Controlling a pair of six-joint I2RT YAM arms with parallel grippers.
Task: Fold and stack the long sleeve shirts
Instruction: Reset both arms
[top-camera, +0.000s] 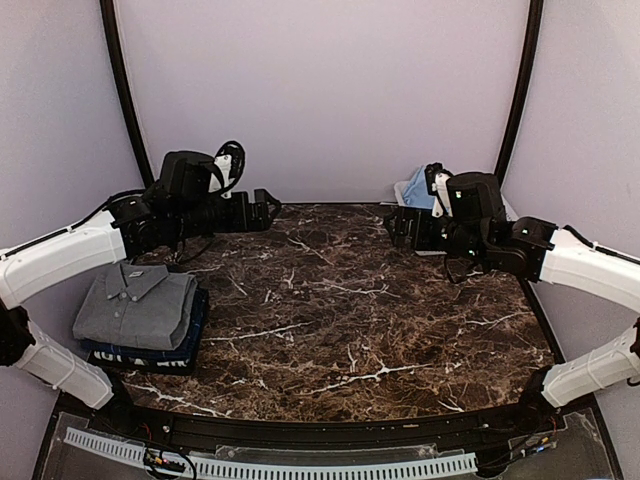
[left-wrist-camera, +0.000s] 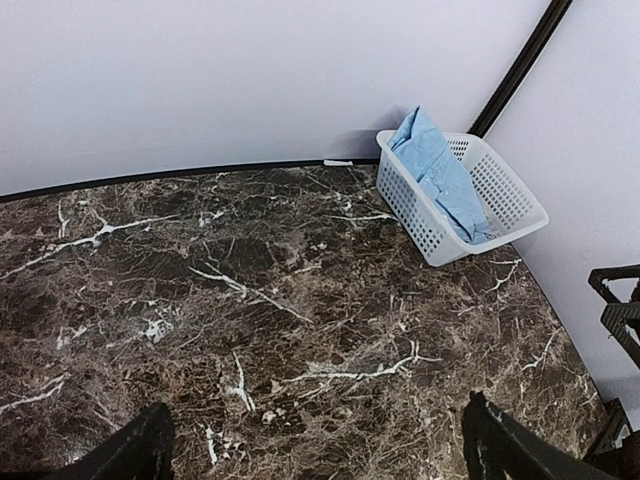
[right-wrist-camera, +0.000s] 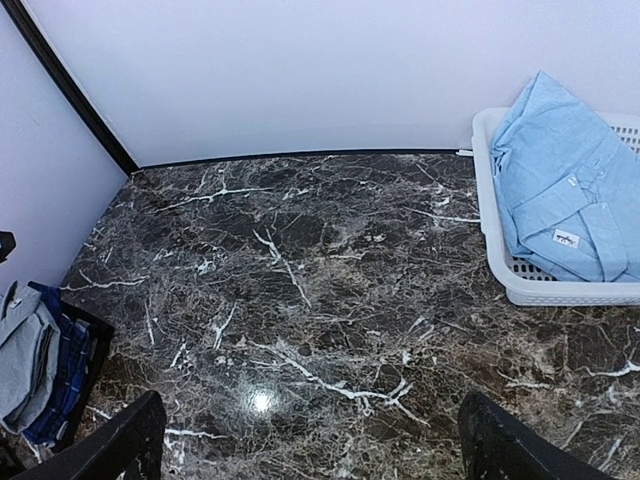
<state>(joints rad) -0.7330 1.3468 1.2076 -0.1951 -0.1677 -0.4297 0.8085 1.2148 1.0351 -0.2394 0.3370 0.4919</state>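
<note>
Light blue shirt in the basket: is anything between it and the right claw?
Nothing visible. Only bare marble table lies between the open right gripper and the light blue cloth shirt, which rises above the white plastic lattice basket's rim.

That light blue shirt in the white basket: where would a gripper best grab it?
Probably the bunched top of the light blue shirt, where it pokes up above the basket rim. Come from above, since the lattice walls block the sides. The open right gripper looks nearer.
</note>
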